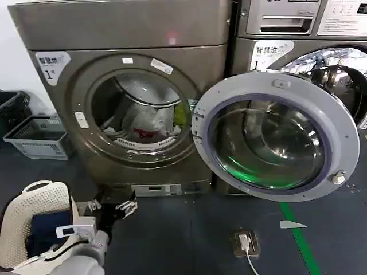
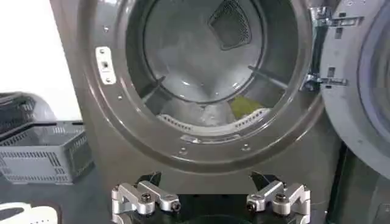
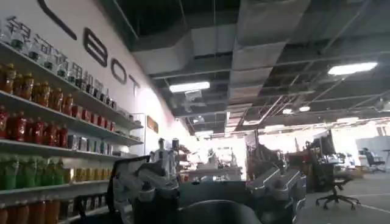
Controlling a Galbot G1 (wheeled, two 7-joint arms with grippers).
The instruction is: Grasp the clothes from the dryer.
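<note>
Head view: clothes lie in dryer, above spread-fingered left claw.

The robot's left gripper shows black fingers tipped with silver metal brackets, each fastened by dark screws. Behind it, a grey wrist carries a small white tag, beside a cream perforated basket with dark blue clothes inside.
</note>
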